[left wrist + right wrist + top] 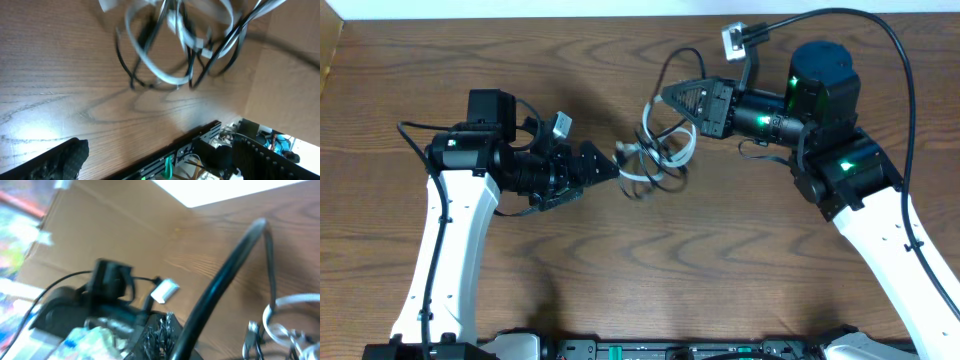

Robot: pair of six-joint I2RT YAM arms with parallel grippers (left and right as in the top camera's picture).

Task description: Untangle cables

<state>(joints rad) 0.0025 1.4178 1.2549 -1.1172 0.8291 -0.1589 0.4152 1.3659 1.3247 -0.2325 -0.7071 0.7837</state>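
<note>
- Wooden table (pixel 740 280): black and white cables (pixel 655 155) sit above its centre in one tangled bunch, raised off the surface, with their shadow below.
- Right claw (pixel 665 98): closed tight on a black loop of the cables.
- Left claw (pixel 616 166): spread wide, holding nothing, tips just beside the bunch.

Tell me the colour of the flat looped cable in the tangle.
White. The flat white cable loop shows best in the left wrist view, among thin black cables.
</note>
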